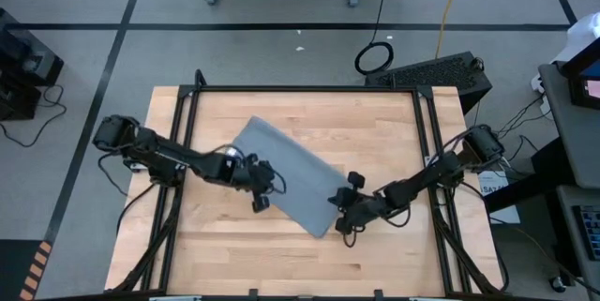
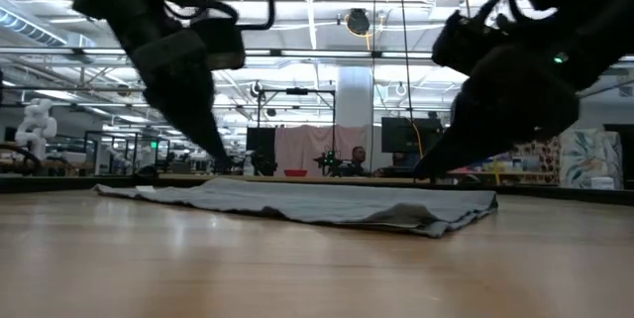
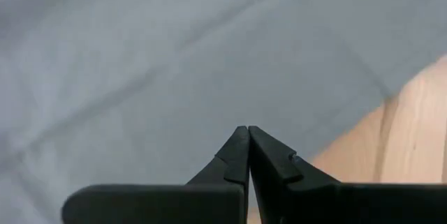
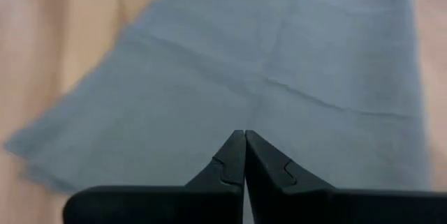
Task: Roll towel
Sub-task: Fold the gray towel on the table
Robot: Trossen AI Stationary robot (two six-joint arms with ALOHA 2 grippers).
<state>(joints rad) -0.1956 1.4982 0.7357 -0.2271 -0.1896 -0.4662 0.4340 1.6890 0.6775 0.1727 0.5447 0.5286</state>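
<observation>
The grey-blue towel (image 1: 286, 174) lies flat on the wooden table (image 1: 375, 123), set diagonally from the far left to the near right. It also shows in the low view (image 2: 317, 204). My left gripper (image 1: 269, 187) is shut, low over the towel's left side, and the cloth (image 3: 174, 56) fills its wrist view. My right gripper (image 1: 337, 207) is shut, low over the towel's near right end (image 4: 279, 77). Both sets of fingers slant down toward the cloth. My left gripper's (image 3: 248, 129) shut fingertips are a little above the towel's surface near its left edge, slanting from the table's left. My right gripper's (image 4: 244, 133) shut fingertips reach down to the towel's near right end, slanting from the right; I cannot tell whether they touch it.
Bare wood lies all around the towel, widest at the far right (image 1: 375, 123) and along the near edge (image 1: 281, 263). A dark frame rail (image 1: 309, 88) borders the table's far side.
</observation>
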